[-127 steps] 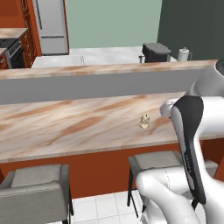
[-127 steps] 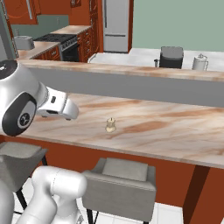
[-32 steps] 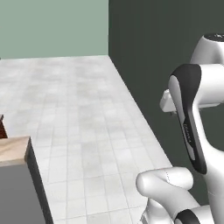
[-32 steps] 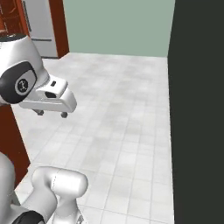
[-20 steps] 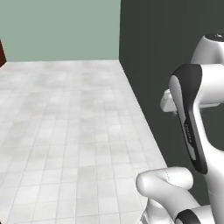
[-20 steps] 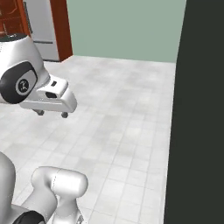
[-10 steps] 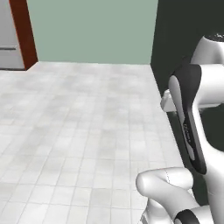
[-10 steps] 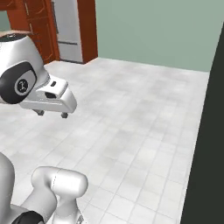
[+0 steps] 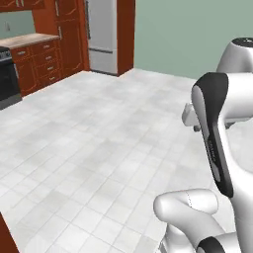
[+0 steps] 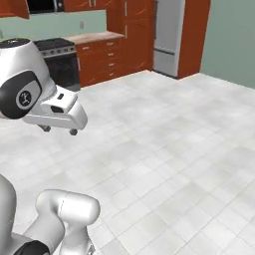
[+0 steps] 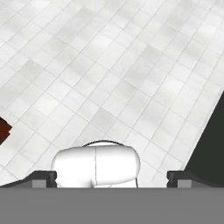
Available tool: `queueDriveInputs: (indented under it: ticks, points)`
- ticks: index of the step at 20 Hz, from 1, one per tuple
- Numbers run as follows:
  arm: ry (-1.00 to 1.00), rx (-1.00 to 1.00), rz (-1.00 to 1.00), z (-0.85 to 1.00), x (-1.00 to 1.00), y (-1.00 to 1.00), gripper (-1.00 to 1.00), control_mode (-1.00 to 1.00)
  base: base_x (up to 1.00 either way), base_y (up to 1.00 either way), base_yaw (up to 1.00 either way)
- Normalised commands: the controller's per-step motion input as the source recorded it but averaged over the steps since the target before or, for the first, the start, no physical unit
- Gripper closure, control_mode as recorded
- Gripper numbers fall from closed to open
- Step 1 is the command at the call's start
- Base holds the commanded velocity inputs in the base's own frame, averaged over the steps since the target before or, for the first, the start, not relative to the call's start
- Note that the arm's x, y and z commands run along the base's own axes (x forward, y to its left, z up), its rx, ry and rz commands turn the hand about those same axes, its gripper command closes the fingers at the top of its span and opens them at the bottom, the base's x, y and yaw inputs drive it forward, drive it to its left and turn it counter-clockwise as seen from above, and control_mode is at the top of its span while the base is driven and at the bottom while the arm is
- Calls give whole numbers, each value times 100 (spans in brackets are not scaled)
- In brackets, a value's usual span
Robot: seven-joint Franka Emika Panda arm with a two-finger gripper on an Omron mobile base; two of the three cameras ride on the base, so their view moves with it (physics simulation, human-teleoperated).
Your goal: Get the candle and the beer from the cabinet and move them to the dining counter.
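The whole view has swung round since half a second ago, so the camera has moved rather than the room: the dark wall that stood on the right has slid out of both base views and a kitchen run has come in. Red-brown wall cabinets (image 10: 94, 4) line the top edge there; I cannot tell which of them is the task's cabinet, and their insides are hidden.

The tool (image 11: 111, 177) hangs over bare floor (image 9: 99, 138), its two tips spread wide apart with nothing between them. In the right base view the tool (image 10: 59, 130) sits out in front of the arm's upper joint, level, well above the tiles.

Below the wall cabinets runs a row of red-brown drawers (image 10: 102, 60) under a pale counter (image 10: 94, 36). A black stove (image 10: 60, 62) stands just beside the drawers. Past them a grey fridge (image 9: 101, 29) stands framed by tall red-brown panels, against a green wall (image 9: 188, 34). In the hand view a dark wall (image 11: 210, 144) cuts across the lower right corner.
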Motion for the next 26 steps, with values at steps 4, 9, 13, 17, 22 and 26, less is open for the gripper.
queueDriveInputs:
  ticks: [4, 9, 13, 17, 22, 26]
  points:
    - [0, 0, 0, 0, 0, 0, -100, 100, 100, -3, 75]
    - [0, 0, 0, 0, 0, 0, -100, 100, 100, -7, 78]
    - [0, 0, 0, 0, 0, 0, -100, 100, 100, -25, 72]
    - [0, 0, 0, 0, 0, 0, -100, 100, 94, -81, 52]
    - [0, 0, 0, 0, 0, 0, -100, 100, 97, -100, 25]
    - [0, 0, 0, 0, 0, 0, -100, 100, 100, -100, 18]
